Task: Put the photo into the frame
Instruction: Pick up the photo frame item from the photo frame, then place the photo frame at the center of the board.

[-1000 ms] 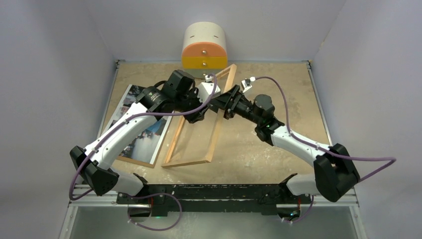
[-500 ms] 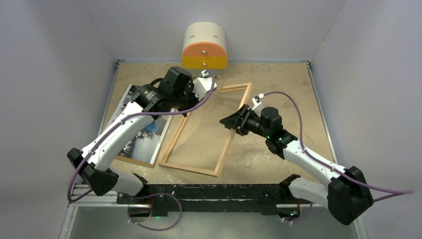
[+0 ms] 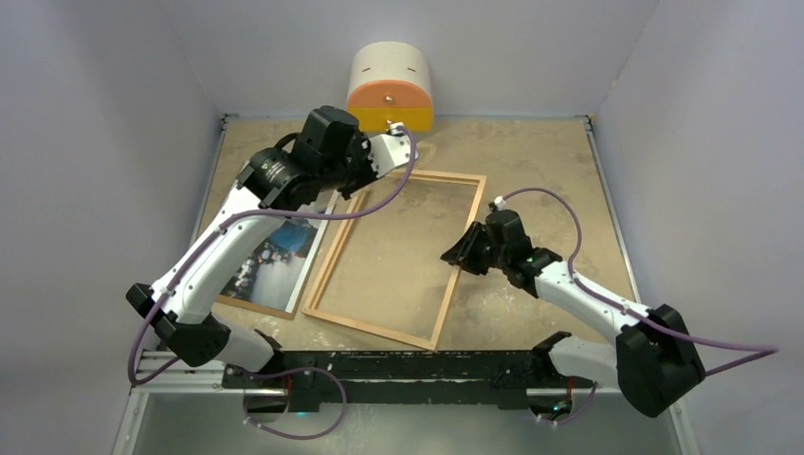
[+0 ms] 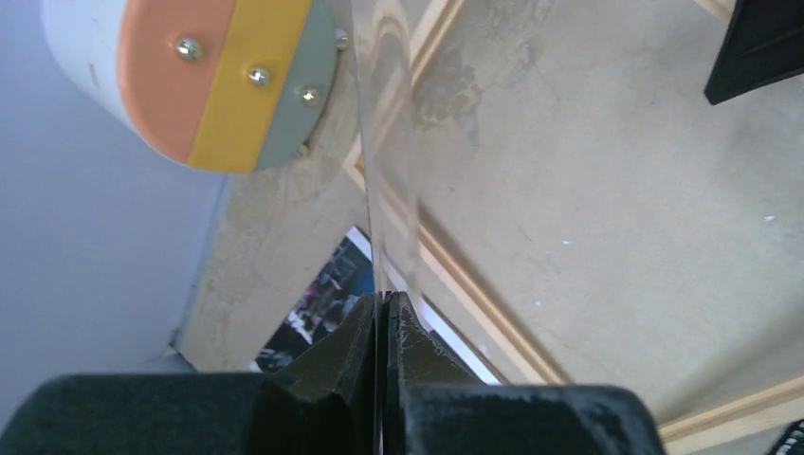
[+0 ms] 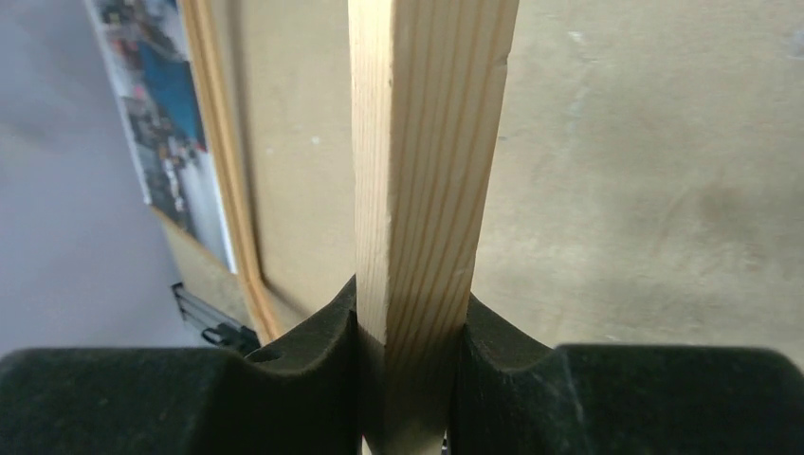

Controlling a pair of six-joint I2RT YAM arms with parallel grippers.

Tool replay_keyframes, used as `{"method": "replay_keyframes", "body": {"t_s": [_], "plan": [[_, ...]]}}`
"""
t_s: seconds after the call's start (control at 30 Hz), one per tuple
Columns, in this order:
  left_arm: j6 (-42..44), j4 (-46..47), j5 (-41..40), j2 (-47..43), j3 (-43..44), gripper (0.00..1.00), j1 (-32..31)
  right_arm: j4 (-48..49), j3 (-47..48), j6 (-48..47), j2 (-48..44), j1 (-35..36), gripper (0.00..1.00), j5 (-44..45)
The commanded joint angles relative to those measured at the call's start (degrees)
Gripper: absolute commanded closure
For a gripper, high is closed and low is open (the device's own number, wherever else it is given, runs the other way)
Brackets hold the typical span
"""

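While the photo (image 3: pixel 273 258) lies flat on its brown board (image 3: pixel 248 305), left of and nearer than my left gripper (image 4: pixel 384 301), that gripper is pinched tight on the edge of a clear pane (image 4: pixel 391 180), close to the drawer cabinet (image 4: pixel 204 81). Just right of the photo, the frame (image 3: pixel 327 275) spreads between my grippers. My right gripper (image 5: pixel 408 322) is clamped on its right-hand rail.

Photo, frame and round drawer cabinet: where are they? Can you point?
photo (image 3: pixel 275 258), top view, on its near half.
frame (image 3: pixel 372 328), top view, on its near wooden rail.
round drawer cabinet (image 3: pixel 389 68), top view, on its cream top.
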Motion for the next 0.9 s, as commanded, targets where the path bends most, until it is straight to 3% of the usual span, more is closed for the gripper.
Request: {"method": "replay_keyframes", "body": {"t_s": [0.0,0.23,0.47,0.53,0.57,0.63,0.77,0.87], "plan": [[13.16,4.95,-3.34,-2.87,2.24,1.0,-0.12,-11.58,4.76,-10.79,3.4,-1.3,0.9,9.08],[18.61,9.97,-5.13,-5.9,1.71,1.0,-0.17,-15.2,2.01,-5.01,5.89,-2.88,1.0,13.14],[17.9,12.51,-4.08,-8.75,-3.93,1.0,-0.13,-14.2,-8.1,12.53,-5.22,-2.93,0.96,17.24],[17.88,13.42,-4.66,-9.28,-5.32,1.0,-0.12,-12.51,-10.29,15.25,-7.61,-2.85,0.82,18.4],[17.88,13.93,-5.16,-9.59,-5.93,1.0,-0.11,-11.89,-11.2,16.33,-7.85,-2.84,0.66,17.68],[17.66,14.96,-6.48,-9.9,-6.81,1.0,-0.14,-11.39,-11.94,16.7,-6.83,-2.84,0.46,15.52],[17.31,18.23,-9.81,-10.91,-8.92,1.0,-0.11,-14.18,-10.65,11.65,-3.65,-2.84,0.22,11.77],[16.71,19.39,-11.42,-11.43,-10.38,1.0,-0.11,-17.64,-10.15,8.02,-4.93,-2.84,0.11,9.5]]}}
